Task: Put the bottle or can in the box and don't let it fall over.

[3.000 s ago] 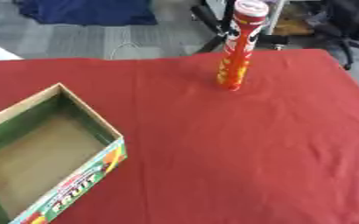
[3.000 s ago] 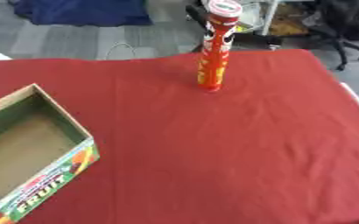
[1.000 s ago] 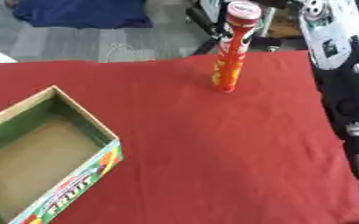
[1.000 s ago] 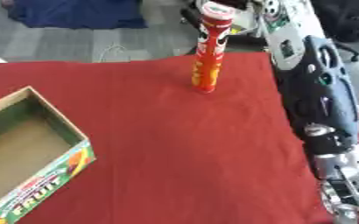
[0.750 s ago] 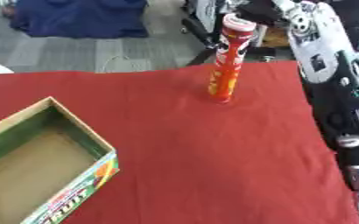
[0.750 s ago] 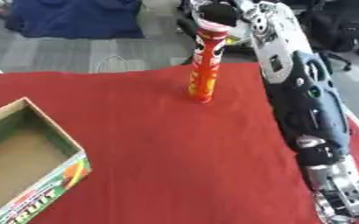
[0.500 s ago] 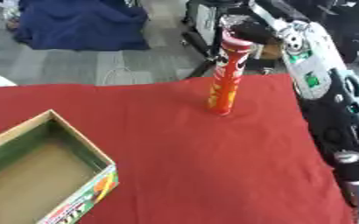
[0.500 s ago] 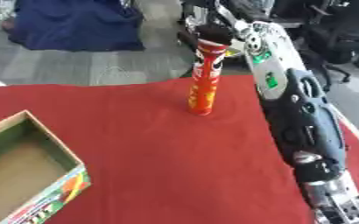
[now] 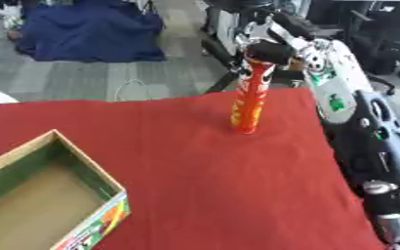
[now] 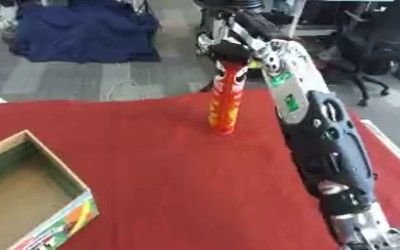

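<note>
A tall orange-red can stands upright on the red table, close to its far edge. My right arm comes in from the lower right and stretches up past the can. My right hand sits at the can's top, its dark fingers wrapped over the lid and hiding it. An open cardboard box with green printed sides lies at the lower left, its brown inside bare. My left hand shows in neither view.
The table's far edge runs just behind the can, and its right edge lies under my arm. On the floor beyond are a blue cloth and a black office chair. Red cloth stretches bare between box and can.
My right arm came in from the right and rose along the table's edge until its hand closed over the can's top. The can stays upright in place. The camera has shifted.
</note>
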You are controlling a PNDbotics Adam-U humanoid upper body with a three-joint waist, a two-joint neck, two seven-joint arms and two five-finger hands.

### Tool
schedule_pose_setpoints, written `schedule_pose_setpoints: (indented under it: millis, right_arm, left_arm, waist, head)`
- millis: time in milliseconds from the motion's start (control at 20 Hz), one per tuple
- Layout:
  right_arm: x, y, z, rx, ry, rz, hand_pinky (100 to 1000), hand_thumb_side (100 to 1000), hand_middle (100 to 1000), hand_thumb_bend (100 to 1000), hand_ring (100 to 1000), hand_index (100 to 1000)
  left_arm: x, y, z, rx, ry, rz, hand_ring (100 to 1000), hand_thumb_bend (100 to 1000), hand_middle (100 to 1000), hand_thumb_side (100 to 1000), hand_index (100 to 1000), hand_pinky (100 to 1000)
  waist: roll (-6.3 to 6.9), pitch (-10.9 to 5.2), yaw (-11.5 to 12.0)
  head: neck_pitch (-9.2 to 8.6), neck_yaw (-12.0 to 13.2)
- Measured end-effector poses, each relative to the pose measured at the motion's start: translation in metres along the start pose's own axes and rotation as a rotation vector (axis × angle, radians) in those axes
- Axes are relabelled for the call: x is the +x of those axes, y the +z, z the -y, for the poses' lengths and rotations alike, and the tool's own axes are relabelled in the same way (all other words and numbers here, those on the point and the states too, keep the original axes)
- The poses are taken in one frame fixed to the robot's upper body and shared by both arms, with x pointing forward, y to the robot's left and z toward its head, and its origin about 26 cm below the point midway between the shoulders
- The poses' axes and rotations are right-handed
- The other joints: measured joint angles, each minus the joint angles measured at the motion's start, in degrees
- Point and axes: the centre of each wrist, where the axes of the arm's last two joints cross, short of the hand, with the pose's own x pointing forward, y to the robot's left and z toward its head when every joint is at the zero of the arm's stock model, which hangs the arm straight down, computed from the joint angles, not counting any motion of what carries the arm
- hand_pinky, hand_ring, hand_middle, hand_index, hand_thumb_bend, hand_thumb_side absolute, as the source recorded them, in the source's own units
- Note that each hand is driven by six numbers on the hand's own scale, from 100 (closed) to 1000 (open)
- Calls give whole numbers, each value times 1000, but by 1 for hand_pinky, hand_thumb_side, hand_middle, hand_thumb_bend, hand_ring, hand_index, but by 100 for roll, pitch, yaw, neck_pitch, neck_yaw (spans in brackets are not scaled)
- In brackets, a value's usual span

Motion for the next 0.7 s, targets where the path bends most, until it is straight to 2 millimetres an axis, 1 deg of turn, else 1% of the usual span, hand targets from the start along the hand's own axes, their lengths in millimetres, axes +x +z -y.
schedule_pose_setpoints:
  millis: [250, 400, 450, 700]
  right_arm:
    - [1, -1, 3, -22, 13, -6, 829, 994, 903, 100, 914, 983]
    - [3, -2, 5, -18, 22, 8, 834, 999, 911, 100, 931, 985]
    - [4, -2, 6, -18, 26, 14, 842, 1000, 916, 100, 947, 987]
    - [5, -3, 8, -17, 46, 20, 872, 1000, 926, 100, 971, 992]
  left_arm:
    - [0, -1, 0, -2, -3, 4, 859, 100, 654, 677, 697, 373]
    - [1, -1, 0, -5, -9, 5, 859, 100, 654, 678, 697, 372]
    - [1, -2, 0, -6, -10, 6, 859, 100, 654, 679, 697, 372]
    - [1, -3, 1, -13, -11, 9, 860, 100, 654, 681, 697, 371]
  waist:
    - [-2, 55, 6]
    - [-1, 90, 8]
    - [-1, 105, 9]
    - [-5, 141, 19]
  head:
    - [9, 2]
    - [31, 11]
    - [52, 14]
    - [83, 22]
